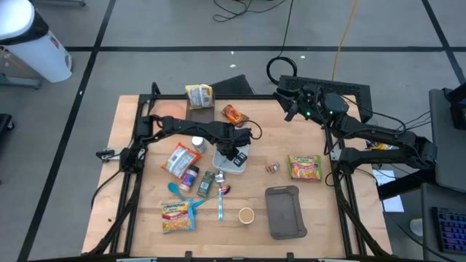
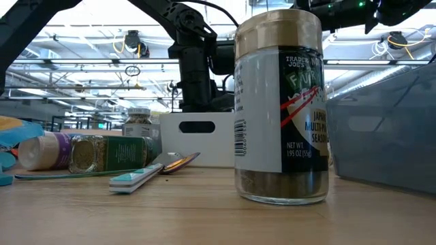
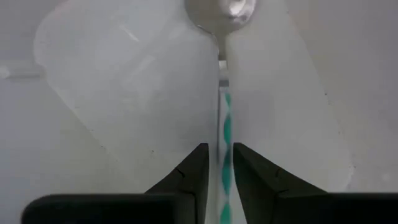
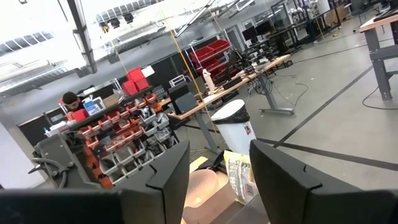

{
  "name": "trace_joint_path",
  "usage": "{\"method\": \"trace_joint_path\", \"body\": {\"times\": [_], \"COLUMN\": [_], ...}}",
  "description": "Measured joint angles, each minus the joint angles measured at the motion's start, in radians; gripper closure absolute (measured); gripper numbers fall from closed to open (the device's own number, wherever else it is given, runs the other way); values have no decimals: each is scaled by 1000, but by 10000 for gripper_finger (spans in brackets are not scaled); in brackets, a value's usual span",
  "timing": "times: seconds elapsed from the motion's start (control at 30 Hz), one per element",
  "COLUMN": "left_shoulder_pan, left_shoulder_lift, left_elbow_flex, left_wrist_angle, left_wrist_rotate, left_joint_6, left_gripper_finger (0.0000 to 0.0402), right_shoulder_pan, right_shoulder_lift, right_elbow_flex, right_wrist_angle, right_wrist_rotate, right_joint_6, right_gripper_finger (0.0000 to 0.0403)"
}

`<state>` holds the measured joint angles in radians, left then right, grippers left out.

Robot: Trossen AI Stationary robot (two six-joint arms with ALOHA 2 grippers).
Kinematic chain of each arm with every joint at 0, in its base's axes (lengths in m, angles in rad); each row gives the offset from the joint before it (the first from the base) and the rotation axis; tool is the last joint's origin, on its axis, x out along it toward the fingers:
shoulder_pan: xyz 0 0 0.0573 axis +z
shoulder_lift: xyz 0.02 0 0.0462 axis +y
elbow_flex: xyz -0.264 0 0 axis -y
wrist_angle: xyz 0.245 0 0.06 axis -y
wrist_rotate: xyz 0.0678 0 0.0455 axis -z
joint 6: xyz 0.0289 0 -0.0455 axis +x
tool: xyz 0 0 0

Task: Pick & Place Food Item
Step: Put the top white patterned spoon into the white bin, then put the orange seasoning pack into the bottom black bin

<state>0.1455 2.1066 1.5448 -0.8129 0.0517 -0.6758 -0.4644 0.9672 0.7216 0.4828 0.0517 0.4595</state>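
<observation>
Overhead and low views share the white bin (image 1: 231,156)

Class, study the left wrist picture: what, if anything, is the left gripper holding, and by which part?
The left gripper has a spoon by its white-and-teal handle, fingers either side near the handle's end, over a white container.

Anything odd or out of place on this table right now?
Yes: the left tool is over the white bin with a spoon between its fingers, though the task names food. A seasoning jar lies on its side.
</observation>
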Motion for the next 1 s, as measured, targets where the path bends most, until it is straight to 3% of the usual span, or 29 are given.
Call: {"method": "trace_joint_path", "body": {"times": [0.17, 0.43, 0.57, 0.8, 1.0], "left_shoulder_pan": [3, 51, 76, 88, 29], "left_shoulder_lift": [0, -54, -130, -344, -543], "left_elbow_flex": [0, 52, 103, 144, 144], "left_wrist_angle": [0, -23, -20, -16, -77], "left_wrist_rotate": [7, 174, 198, 145, -10], "left_joint_6": [-11, -22, -14, 65, 180], "left_gripper_finger": [302, 294, 294, 293, 293], "right_shoulder_pan": [0, 0, 0, 0, 0], "right_shoulder_lift": [0, 0, 0, 0, -1], "right_elbow_flex": [0, 0, 0, 0, 0], "right_wrist_angle": [0, 0, 0, -14, -82], "right_wrist_rotate": [0, 0, 0, -1, -4], "right_joint_6": [0, 0, -6, -3, 37], "right_gripper_finger": [243, 243, 243, 243, 243]}}
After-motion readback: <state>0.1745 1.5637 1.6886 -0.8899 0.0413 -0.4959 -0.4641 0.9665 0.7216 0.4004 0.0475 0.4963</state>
